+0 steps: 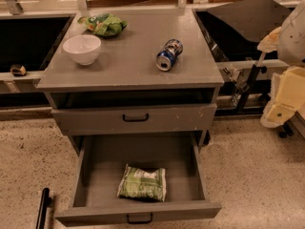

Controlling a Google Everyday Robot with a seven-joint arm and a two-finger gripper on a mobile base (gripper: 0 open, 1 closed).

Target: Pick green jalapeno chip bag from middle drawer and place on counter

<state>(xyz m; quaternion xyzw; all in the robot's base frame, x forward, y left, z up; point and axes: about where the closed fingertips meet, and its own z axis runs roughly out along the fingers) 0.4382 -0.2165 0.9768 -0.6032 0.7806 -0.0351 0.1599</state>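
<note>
The green jalapeno chip bag [142, 182], pale green and white, lies flat on the floor of the middle drawer [95, 175]. The drawer is pulled fully open at the bottom of the cabinet. Its front with a black pull handle [139, 218] faces me. The counter [133, 66] is the grey cabinet top above. My gripper [282, 104] hangs at the far right edge, beside the cabinet above the height of the closed drawer. It is well away from the bag and holds nothing that I can see.
On the counter stand a white bowl [82, 48], a brighter green bag [104, 24] behind it, and a blue can [169, 54] on its side. A closed grey drawer front [136, 118] with scuff specks sits above the open drawer. A black bar [43, 206] stands at lower left.
</note>
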